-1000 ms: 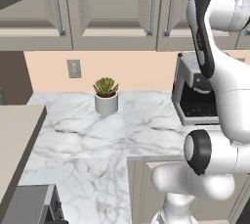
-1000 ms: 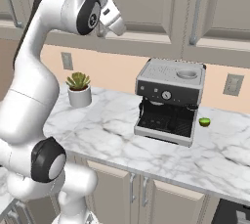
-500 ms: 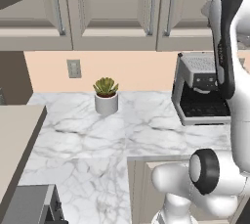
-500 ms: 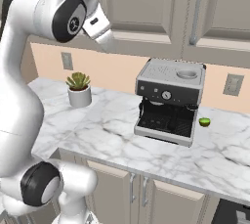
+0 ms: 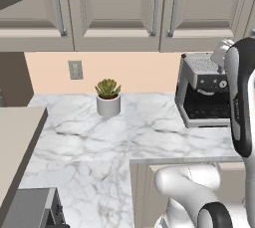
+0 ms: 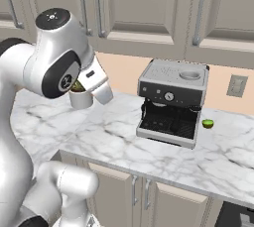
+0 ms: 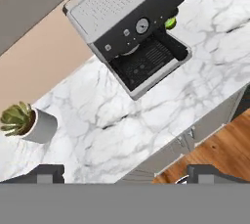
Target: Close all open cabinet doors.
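Two fingertips (image 7: 49, 173) set wide apart, jaws holding nothing above the marble counter (image 7: 146, 120), potted plant (image 5: 108, 97) and coffee machine (image 6: 172, 102) near its back edge, cabinet doors (image 5: 118, 8) shut on the wall above.

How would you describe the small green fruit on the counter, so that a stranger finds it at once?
Find the marble counter and the steel coffee machine standing on it. The lime lies on the counter by the machine's far side, away from the potted plant. It is the one small, round, loose green thing there.
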You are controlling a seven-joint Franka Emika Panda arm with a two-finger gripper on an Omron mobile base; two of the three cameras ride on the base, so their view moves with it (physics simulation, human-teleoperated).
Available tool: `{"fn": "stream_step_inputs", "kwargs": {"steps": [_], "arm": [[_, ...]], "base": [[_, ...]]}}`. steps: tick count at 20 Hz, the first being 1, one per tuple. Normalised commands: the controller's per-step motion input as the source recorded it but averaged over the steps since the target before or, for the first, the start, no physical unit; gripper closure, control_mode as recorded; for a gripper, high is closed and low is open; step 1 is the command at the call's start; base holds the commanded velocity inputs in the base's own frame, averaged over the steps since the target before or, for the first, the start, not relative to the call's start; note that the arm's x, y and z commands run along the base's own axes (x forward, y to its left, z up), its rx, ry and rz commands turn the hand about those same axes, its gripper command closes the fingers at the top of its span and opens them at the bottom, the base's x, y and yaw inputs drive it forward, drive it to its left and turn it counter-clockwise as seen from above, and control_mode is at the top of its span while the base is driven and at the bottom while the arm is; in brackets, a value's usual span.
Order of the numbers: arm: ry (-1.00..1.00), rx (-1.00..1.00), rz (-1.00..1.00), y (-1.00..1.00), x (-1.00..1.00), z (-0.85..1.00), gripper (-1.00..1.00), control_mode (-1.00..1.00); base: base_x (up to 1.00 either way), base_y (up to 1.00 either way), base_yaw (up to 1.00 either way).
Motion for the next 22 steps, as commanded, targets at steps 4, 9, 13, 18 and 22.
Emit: {"fn": "stream_step_inputs", "kwargs": {"steps": [4, 9, 13, 18, 22], "arm": [[0.29, -0.17, 0.22, 0.10, -0.19, -1.00, -1.00, -1.00], [0.25, -0.36, 0.47, 0.07, -0.34, -0.99, -1.00, -1.00], [0.15, -0.38, 0.66, 0.07, -0.62, -0.77, -1.00, -1.00], [0.17, -0.01, 0.25, 0.01, -0.17, -0.11, -1.00, -1.00], [0.00, 0.00, 0.00, 0.00, 0.00, 0.00, -1.00, -1.00]], "base": [[0.00, 0.00, 0.00], [0.00, 0.00, 0.00], [0.00, 0.00, 0.00], [0.00, 0.00, 0.00], [0.00, 0.00, 0.00]]}}
